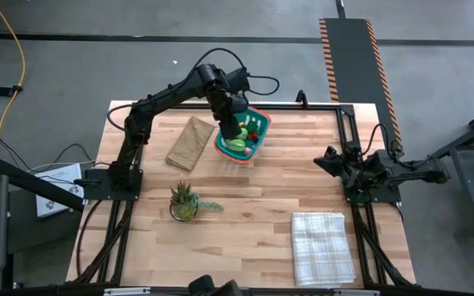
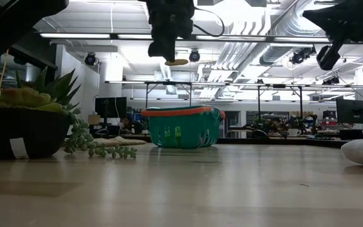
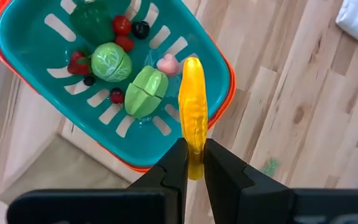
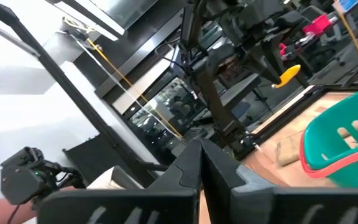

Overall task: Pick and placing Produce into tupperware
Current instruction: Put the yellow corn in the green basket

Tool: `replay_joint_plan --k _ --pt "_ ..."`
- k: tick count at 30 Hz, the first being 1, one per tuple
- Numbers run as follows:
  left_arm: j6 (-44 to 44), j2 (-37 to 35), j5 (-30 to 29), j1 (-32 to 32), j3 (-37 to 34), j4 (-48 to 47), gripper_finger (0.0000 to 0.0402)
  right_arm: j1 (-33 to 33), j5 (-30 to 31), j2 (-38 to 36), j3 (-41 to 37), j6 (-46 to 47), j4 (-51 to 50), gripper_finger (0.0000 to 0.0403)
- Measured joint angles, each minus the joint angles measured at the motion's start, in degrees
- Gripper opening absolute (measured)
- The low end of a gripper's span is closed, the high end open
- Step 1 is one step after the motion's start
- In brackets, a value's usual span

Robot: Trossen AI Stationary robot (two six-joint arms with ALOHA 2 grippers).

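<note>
The tupperware [image 3: 55,93] is a teal basket with an orange-red rim; it stands on the table at the far middle [image 1: 243,138] [image 2: 183,126]. Inside it lie produce pieces: a green cabbage [image 3: 110,61], a light green halved piece [image 3: 146,92], red pieces [image 3: 122,26], a pink piece [image 3: 166,63] and a dark green one [image 3: 92,22]. My left gripper [image 3: 195,163] [image 2: 169,38] hangs above the basket, shut on a long yellow-orange piece [image 3: 193,106] [image 2: 176,62]. My right gripper [image 4: 201,146] is shut on nothing and held up at the table's right side [image 1: 326,160]. My left gripper pinches the yellow-orange piece by one end [image 3: 195,168] between its two fingers. The fingers come steeply from above. The rest of the piece sticks out past the fingertips, lifted clear and high above the basket's rim.
A flat brown paper bag [image 1: 189,141] lies just left of the basket. A spiky green potted plant [image 1: 184,201] [image 2: 24,123] stands nearer the front on the left. A folded checked cloth [image 1: 322,247] lies at the front right. Bare wood lies between them.
</note>
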Motion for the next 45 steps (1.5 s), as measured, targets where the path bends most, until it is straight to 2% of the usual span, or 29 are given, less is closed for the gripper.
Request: replay_joint_plan --k 12,19,35,45 --pt "3.5 0.0 -0.9 2.0 0.0 0.2 0.0037 0.6 5.3 0.0 0.0 -0.5 -3.4 0.0001" --pt "3.6 0.1 -3.0 2.2 -1.6 5.2 0.0037 0.6 7.8 0.0 0.0 0.2 -6.6 0.0001" --pt "1.9 0.2 -3.3 2.2 -18.4 17.6 0.0037 0.5 9.4 0.0 0.0 0.7 -6.1 0.0001" --pt "0.7 0.1 -2.7 2.2 -23.6 22.7 0.0037 0.5 9.2 0.0 0.0 -1.0 -6.1 0.0001"
